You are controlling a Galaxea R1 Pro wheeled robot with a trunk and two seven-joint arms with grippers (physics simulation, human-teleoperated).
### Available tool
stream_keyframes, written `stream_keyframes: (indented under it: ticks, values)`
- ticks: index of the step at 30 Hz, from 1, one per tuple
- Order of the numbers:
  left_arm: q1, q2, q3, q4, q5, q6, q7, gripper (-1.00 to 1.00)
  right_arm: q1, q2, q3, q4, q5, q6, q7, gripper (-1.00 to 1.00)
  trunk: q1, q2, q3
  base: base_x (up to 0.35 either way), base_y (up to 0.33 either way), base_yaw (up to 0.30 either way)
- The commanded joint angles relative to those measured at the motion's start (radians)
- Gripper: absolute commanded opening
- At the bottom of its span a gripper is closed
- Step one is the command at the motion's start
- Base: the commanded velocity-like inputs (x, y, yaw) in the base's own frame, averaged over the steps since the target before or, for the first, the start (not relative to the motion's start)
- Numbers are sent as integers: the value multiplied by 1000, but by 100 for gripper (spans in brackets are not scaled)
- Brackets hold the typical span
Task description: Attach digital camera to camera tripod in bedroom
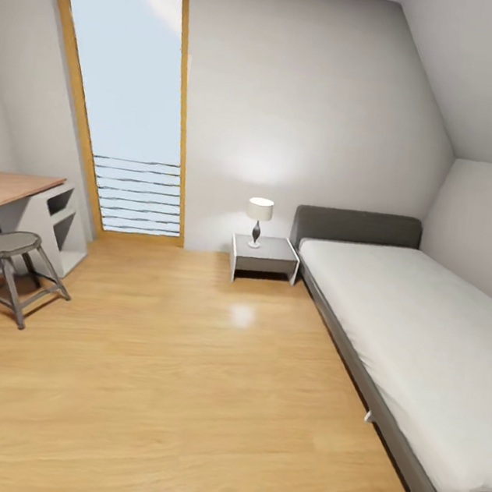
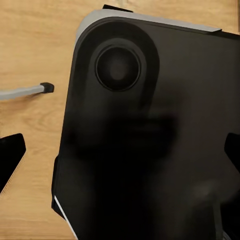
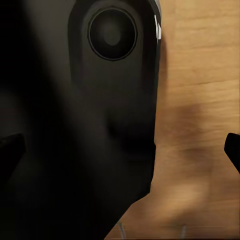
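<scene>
I am looking into the bedroom, with its light wood plank floor [image 1: 177, 393] and pale grey walls. The digital camera is out of view. In the left wrist view a thin silver rod with a black tip [image 2: 30, 90] lies over the floor; it looks like one leg of the camera tripod. My left gripper [image 2: 120, 155] is open, with dark fingertips [image 2: 10, 155] at the frame's sides and my black base [image 2: 150, 125] beyond them. My right gripper [image 3: 120, 150] is open too, holding nothing, over the same black body [image 3: 75, 125] and the floor.
A grey-framed bed [image 1: 418, 358] with a white mattress runs along the right. A nightstand [image 1: 264, 258] with a lamp [image 1: 259, 218] stands at the back wall. On the left are a desk [image 1: 10, 191], a stool [image 1: 15, 263] and a tall window [image 1: 127, 94].
</scene>
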Motion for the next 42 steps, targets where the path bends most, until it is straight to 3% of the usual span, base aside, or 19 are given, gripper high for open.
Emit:
stream_keyframes:
  ticks: [1, 29, 42]
  values:
    - [0, 0, 0, 0, 6, -3, 0, 100, 0, 0, 0, 0, 0, -2, 0, 100, 0, 0, -1, 0, 0, -289]
    - [0, 0, 0, 0, 5, -2, 0, 100, 0, 0, 0, 0, 0, -2, 0, 100, 0, 0, -1, 0, 0, -286]
    - [0, 0, 0, 0, 4, -2, 0, 100, 0, -4, 1, 0, -1, 0, 0, 100, 0, 0, -1, 0, 0, -43]
